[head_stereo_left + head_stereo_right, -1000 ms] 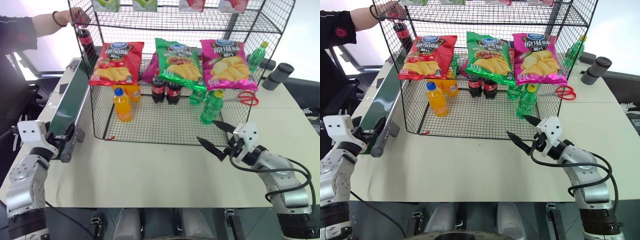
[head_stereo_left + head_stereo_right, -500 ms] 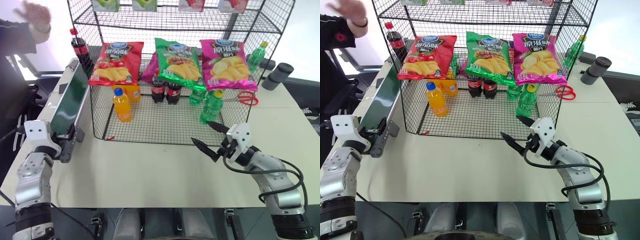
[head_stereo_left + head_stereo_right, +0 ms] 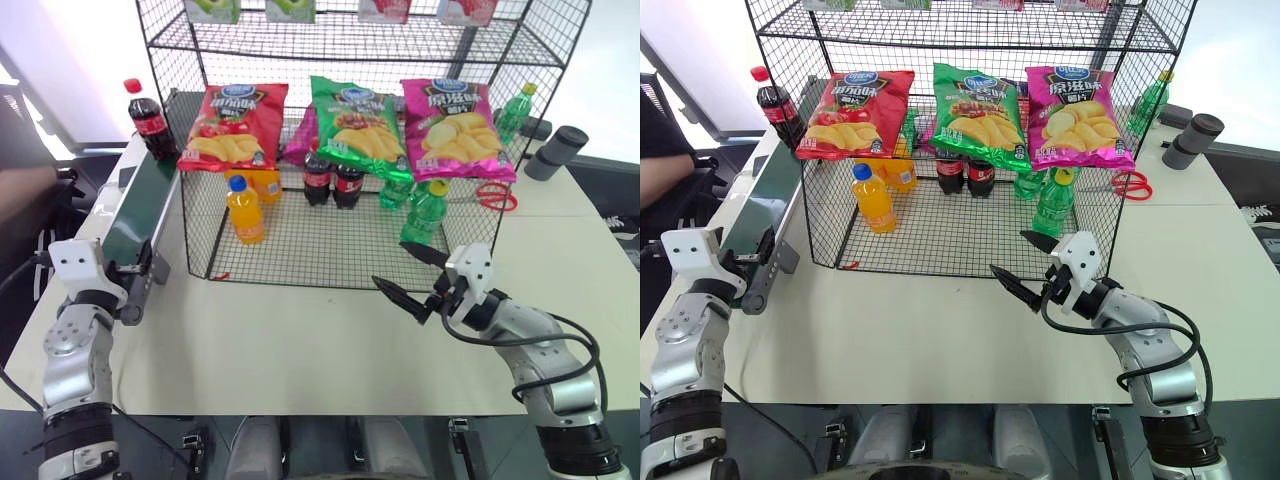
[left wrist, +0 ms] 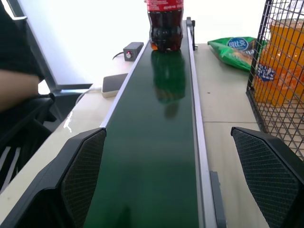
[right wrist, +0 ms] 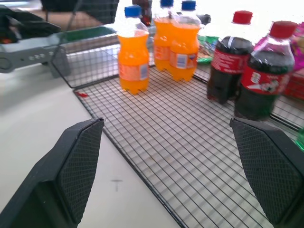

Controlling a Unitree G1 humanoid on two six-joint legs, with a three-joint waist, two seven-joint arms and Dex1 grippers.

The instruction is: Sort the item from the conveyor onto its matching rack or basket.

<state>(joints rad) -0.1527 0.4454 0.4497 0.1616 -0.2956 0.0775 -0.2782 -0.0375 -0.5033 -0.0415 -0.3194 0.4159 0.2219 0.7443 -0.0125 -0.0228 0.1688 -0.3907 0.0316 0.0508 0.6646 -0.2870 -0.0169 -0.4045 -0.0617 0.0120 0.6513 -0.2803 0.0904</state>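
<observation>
The cola bottle point(image 4: 164, 23) stands upright far ahead of the left end effector point(image 4: 171, 190), whose fingers are spread apart, up the conveyor point(image 4: 156, 142).

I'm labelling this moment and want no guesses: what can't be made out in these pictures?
- Small plastic cola bottle with red cap on the long dark green conveyor belt: cap and upper label cut off by the left wrist view's edge.
- Rear green bottle in the black wire-mesh basket: upper part hidden behind hanging chip bags, head views.
</observation>
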